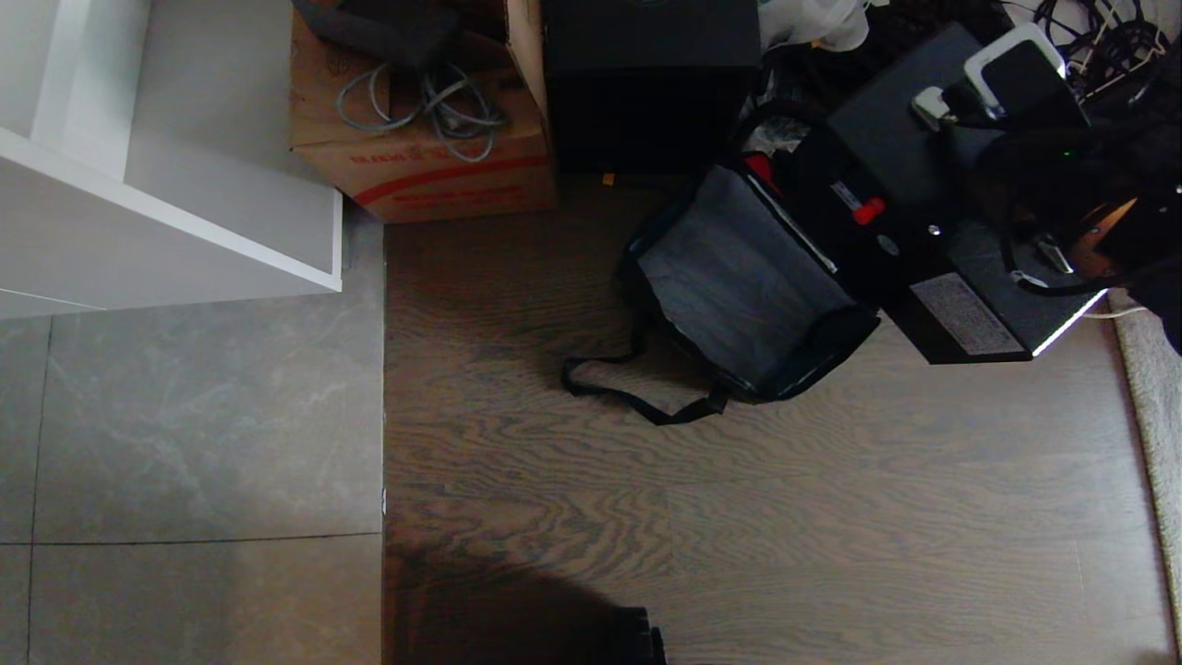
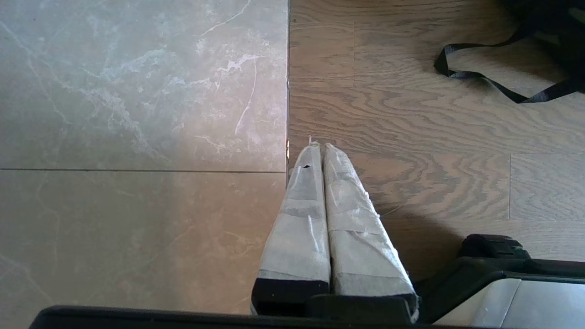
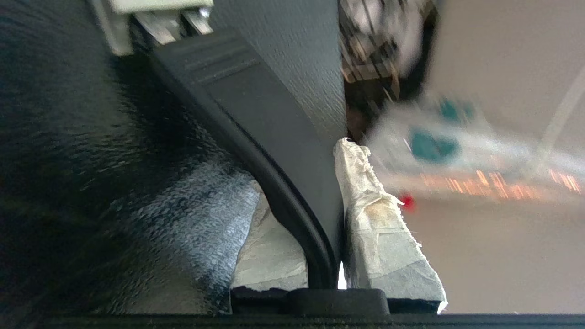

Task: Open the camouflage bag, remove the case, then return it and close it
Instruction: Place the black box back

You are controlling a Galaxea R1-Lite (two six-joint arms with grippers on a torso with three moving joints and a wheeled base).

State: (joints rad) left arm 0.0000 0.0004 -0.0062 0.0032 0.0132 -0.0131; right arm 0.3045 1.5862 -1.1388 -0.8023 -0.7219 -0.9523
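Observation:
The camouflage bag lies open on the wood floor, its grey-looking flap spread wide and its black strap trailing toward me. The black case, with red knob and grey label, is out of the bag and tilted over the bag's right side. My right gripper is shut on the case's black handle, just below its silver bracket. The right arm shows dark at the far right. My left gripper is shut and empty above the tile-wood seam.
A brown cardboard box with cables and a taller plain black box stand behind the bag. A white shelf unit fills the far left. Tangled cables lie at the back right, and a rug edge runs along the right.

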